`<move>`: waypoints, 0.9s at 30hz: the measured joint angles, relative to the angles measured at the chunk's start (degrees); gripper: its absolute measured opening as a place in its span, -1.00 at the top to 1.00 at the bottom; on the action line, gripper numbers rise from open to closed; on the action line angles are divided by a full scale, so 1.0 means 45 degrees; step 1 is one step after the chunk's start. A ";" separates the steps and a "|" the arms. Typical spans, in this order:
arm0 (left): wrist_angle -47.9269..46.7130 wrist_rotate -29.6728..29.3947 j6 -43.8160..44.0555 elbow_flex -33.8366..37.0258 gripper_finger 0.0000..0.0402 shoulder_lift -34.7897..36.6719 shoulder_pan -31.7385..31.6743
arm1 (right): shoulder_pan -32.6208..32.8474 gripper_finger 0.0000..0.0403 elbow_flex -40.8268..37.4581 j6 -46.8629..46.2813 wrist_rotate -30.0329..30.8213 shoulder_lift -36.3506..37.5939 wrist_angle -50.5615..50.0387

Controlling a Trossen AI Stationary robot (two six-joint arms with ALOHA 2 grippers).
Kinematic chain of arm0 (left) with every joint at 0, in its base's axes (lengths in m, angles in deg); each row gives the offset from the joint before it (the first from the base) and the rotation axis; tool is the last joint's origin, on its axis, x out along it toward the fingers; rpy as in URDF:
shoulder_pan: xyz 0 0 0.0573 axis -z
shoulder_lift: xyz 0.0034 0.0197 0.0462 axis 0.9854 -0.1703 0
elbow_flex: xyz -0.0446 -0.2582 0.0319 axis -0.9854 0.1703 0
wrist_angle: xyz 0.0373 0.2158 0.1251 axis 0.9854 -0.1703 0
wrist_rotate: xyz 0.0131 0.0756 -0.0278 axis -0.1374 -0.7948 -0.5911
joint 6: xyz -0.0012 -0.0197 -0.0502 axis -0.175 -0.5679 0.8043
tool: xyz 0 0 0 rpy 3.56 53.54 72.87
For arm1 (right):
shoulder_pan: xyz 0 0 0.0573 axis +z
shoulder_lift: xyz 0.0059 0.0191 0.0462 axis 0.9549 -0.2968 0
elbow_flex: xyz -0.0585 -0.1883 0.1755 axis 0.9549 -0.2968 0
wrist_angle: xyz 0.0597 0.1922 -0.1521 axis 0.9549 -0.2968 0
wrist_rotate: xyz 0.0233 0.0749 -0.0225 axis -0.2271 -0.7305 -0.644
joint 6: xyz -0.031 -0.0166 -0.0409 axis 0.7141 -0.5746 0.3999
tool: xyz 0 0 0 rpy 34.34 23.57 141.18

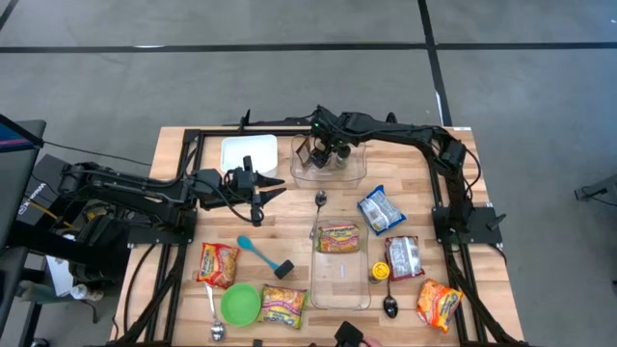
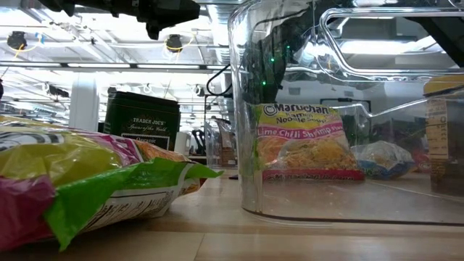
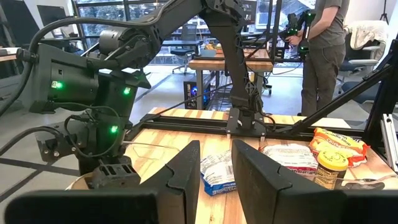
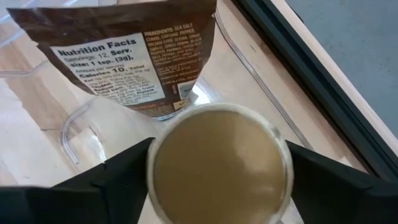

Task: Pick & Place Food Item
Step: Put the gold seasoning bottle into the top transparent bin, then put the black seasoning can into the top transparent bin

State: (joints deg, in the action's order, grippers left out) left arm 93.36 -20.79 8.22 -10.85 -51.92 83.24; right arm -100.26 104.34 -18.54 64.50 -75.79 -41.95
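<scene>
My right gripper jaws spread wide, flanking round tan-lidded cup inside clear container; contact unclear. Brown spice pouch just beyond cup, same container. My left gripper beside container, fingers parted partway, holding nothing. Blue-white packet near container.

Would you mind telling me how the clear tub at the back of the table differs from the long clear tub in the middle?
The back tub lies crosswise and looks shorter; the middle tub runs lengthwise and is longer. The back tub holds a brown pouch and a round cup, with the right claw over it; the middle tub holds only a ramen packet at its far end. Both are clear plastic without lids.
</scene>
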 joint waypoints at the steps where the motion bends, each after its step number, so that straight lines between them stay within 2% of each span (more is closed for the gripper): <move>1: 0.0000 -0.0004 0.0004 0.0000 0.56 0.0000 -0.0005 | 0.0000 -0.65 0.0000 0.0000 0.0000 0.0000 0.0004; 12: 0.0000 0.0001 -0.0001 0.0000 0.56 0.0000 0.0000 | 0.0119 -0.79 -0.0001 -0.0335 0.0473 0.0137 -0.0110; 27: 0.0000 0.0001 -0.0001 0.0000 0.56 0.0000 -0.0005 | 0.0704 -0.80 0.0053 -0.0600 0.1093 0.1321 -0.0690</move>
State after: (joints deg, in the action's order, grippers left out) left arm 93.36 -20.79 8.22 -10.85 -51.92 83.22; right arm -97.09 104.58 -21.24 69.42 -69.84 -45.06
